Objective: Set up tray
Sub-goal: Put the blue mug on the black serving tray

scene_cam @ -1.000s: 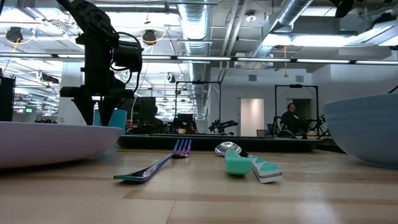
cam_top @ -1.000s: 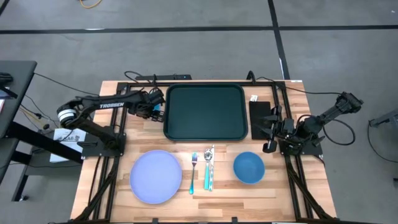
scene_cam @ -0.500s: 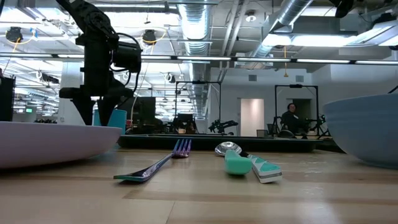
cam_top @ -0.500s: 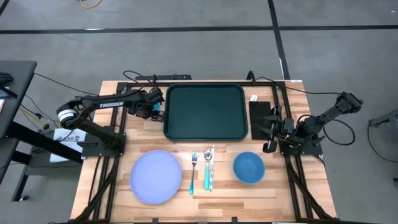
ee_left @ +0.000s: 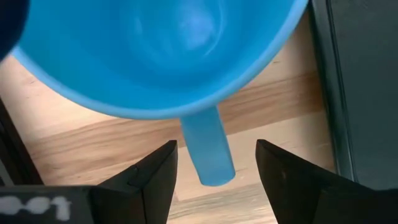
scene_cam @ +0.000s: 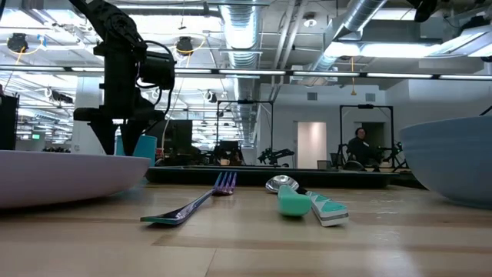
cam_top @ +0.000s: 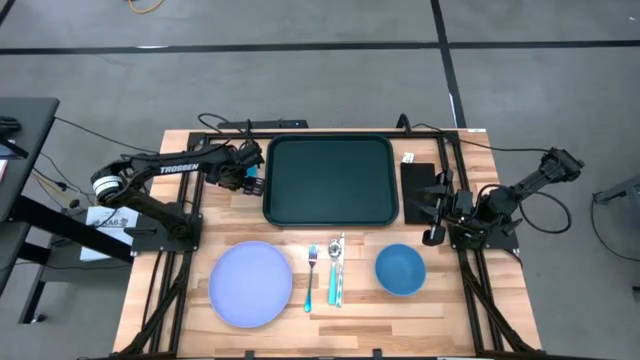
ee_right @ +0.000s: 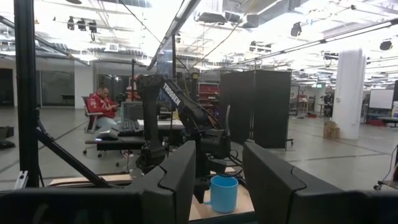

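The dark green tray [cam_top: 331, 180] lies on the far middle of the table. A blue cup [ee_left: 161, 50] stands upright on the wood just left of the tray, also seen as the blue cup [ee_right: 222, 193] in the right wrist view. My left gripper [ee_left: 214, 177] hangs over it, pointing down and open, with the cup's handle [ee_left: 208, 149] between the two fingers and a gap on each side. My right gripper [cam_top: 432, 212] waits open at the table's right edge.
A pale blue plate [cam_top: 250, 284], a fork [cam_top: 311, 275], a spoon and knife [cam_top: 336, 270] and a blue bowl [cam_top: 400, 269] lie in a row along the near side. A flat black rectangle [cam_top: 420, 185] sits right of the tray. A person [ee_right: 102, 106] sits beyond the table.
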Controlling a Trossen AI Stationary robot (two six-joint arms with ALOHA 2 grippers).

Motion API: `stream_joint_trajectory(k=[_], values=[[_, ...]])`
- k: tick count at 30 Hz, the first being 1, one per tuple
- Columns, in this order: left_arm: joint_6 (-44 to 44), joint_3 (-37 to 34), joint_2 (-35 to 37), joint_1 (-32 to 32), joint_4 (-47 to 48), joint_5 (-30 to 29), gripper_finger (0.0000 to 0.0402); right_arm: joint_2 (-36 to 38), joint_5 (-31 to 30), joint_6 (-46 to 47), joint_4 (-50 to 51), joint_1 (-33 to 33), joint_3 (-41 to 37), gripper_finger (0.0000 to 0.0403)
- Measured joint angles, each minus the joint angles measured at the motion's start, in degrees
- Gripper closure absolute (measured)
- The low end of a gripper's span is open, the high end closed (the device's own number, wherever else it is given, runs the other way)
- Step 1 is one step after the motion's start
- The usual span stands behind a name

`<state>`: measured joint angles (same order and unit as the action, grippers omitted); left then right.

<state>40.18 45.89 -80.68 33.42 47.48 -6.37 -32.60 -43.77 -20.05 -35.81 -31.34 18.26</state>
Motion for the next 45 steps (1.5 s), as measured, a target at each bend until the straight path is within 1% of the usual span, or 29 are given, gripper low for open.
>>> stream_joint_trajectory(k=[5, 15, 20, 31, 35, 45], values=[[-0.11, 0.0, 0.0, 1.09, 0.0, -0.02, 0.0205, 0.01, 0.0, 0.0, 0.0, 0.0, 0.0, 0.028], [-0.46, 0.0, 0.0, 2.7, -0.11, -0.07, 0.0256, 0.0, 0.0, 0.0, 0.02, -0.01, 0.0, 0.028], [-0.56, 0.02, 0.0, 3.41, -0.68, -0.07, 0.0272, 0.02, 0.0, 0.01, 0.0, 0.0, 0.0, 0.028], [-2.54, 0.02, 0.0, 3.98, -0.92, 0.0, 0.0278, 0.01, 0.0, 0.0, 0.02, 0.0, 0.0, 0.028], [-4.15, 0.02, 0.0, 3.97, -0.9, 1.2, 0.0278, 0.02, 0.0, 0.0, 0.02, 0.0, 0.0, 0.028], [-4.66, 0.02, 0.02, 3.97, -0.44, 1.14, 0.0278, 0.02, 0.02, 0.0, 0.02, 0.0, 0.0, 0.028]])
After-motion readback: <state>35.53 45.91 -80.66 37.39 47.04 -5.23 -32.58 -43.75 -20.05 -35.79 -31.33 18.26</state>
